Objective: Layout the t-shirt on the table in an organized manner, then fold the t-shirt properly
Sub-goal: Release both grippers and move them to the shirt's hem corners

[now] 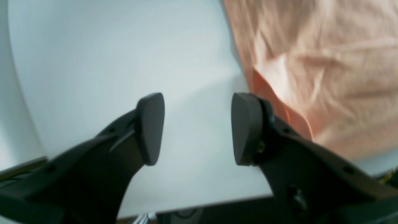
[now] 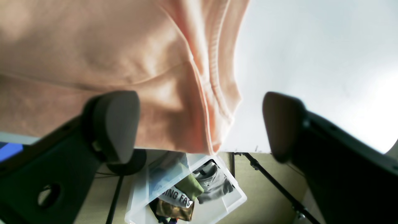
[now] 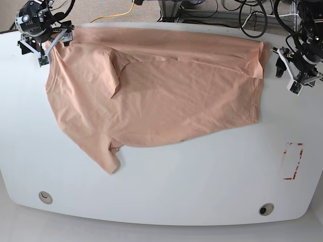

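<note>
The peach-tan t-shirt (image 3: 161,91) lies spread and wrinkled across the far half of the white table (image 3: 176,186), with one sleeve pointing toward the near left. My right gripper (image 3: 53,45) is at the shirt's far-left corner. In the right wrist view this gripper (image 2: 199,124) is open, and the shirt's hemmed edge (image 2: 214,93) lies between its fingers at the table edge. My left gripper (image 3: 286,74) hangs just off the shirt's right edge. In the left wrist view it (image 1: 198,129) is open over bare table (image 1: 108,62), with the t-shirt (image 1: 326,68) to its right.
A red-outlined rectangle mark (image 3: 292,161) sits near the right edge. Two small round holes (image 3: 45,196) (image 3: 266,208) lie along the front. Cables (image 3: 242,15) run behind the table. Below the table edge stands a clear bin of clothes (image 2: 186,193) and a black stand leg (image 2: 273,186).
</note>
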{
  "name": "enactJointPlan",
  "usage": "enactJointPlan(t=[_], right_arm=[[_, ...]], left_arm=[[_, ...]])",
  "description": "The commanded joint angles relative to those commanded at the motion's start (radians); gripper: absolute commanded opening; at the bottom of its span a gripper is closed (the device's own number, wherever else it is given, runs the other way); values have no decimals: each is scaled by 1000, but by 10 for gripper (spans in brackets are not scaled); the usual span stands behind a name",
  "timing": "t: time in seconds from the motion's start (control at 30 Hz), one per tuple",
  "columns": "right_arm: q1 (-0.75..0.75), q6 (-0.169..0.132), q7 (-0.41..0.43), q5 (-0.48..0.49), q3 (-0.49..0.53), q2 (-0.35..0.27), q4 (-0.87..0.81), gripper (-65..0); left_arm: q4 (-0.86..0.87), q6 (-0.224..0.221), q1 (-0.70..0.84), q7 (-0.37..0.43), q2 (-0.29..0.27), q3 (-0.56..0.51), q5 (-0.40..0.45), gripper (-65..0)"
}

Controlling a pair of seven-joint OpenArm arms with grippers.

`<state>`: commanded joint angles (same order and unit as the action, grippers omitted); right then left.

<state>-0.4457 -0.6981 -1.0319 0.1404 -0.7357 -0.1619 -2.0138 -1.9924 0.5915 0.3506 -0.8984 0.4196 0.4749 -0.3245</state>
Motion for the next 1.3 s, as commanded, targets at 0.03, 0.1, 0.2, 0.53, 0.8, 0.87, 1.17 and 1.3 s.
enactJointPlan(t=[0.03,0.1,0.2,0.53,0.8,0.87,1.17,1.3], right_arm=[[5,0,0,0,-6,0,0,0],[23,0,0,2,-20,0,0,0],[74,0,0,2,-20,0,8,0],[299,0,0,0,57,0,63,0],[546,0,0,0,120,-15,285,0],[605,0,5,0,133,-26,353,0],[844,0,163,-2,227,-115,744,0],[916,0,284,-2,275,-161,911,0]], left_arm=[[2,0,-23,0,-3,-14,0,-326],[5,0,-81,0,-18,-57,2,-326],[6,-3,-144,0,-49,-110,5,-328],[74,-8,-307,0,-244,-184,195,-328],[239,-8,-437,2,-279,-137,336,-328],[272,-8,-466,2,-279,-104,342,-328],[414,-8,-563,3,-235,-69,344,-329],[443,-8,-580,3,-233,-66,344,-329]])
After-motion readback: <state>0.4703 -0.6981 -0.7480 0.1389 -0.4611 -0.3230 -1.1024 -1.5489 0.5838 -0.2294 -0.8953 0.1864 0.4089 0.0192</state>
